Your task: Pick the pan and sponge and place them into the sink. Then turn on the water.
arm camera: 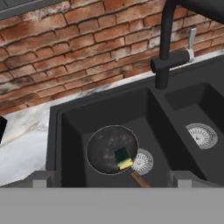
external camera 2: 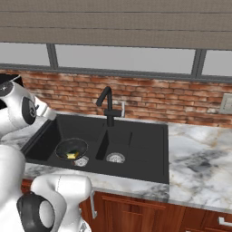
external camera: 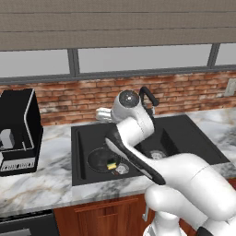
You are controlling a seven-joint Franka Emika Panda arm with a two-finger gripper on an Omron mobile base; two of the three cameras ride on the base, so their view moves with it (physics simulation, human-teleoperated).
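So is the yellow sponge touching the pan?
Touching. In the hand view the sponge lies inside the pan, resting on its speckled floor near the rim, in the sink's left basin. The right base view shows the same.

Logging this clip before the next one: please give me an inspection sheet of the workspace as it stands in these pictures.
Surface: grey-veined white marble counter over brown wooden cabinets.
Job's things: round black frying pan lies in the left basin of the matte black double-basin sink; yellow sponge with dark green layer rests inside the pan. No stream falls from the black gooseneck faucet.
Clutter: black box-shaped appliance on the counter, left of the sink.
Grippers: gripper open, holding nothing, looking down on the left basin.
Cables: nothing seen.
Surroundings: red brick wall, window above, wall outlet at the right.
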